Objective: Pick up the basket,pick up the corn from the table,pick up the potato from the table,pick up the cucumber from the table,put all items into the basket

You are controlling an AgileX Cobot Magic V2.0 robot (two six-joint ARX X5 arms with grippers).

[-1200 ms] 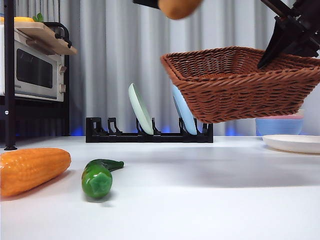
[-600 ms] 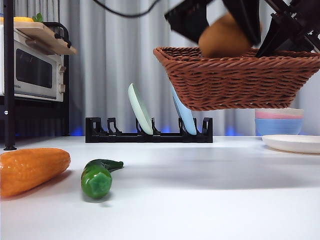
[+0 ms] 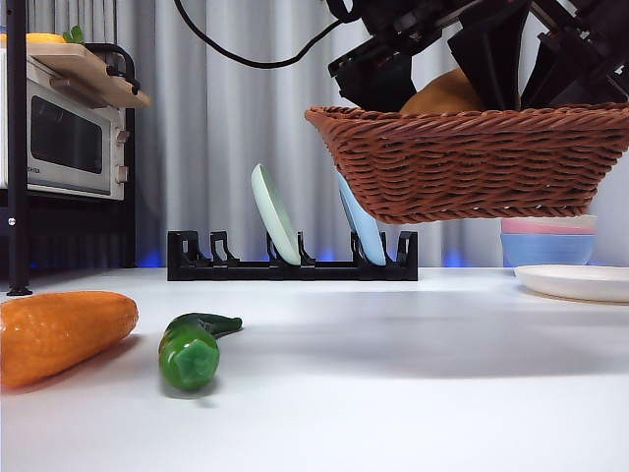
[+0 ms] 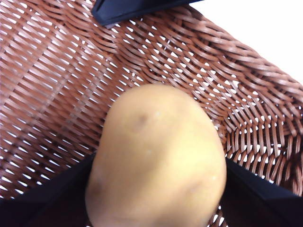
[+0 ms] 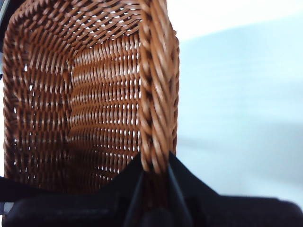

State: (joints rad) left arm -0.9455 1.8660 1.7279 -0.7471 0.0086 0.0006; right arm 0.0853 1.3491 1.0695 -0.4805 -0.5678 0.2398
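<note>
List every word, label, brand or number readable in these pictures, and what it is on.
Microwave: small brand lettering at the door's lower left corner, too small and blurred to read.
Nothing else carries text: basket, potato, corn, cucumber, plates and bowls are all unmarked.

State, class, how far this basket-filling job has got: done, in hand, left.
Done: the right tool holds the basket by its rim, clear of the table. In hand: the left tool grips the potato inside the basket, unreleased. Left: the corn and cucumber lie on the table.
</note>
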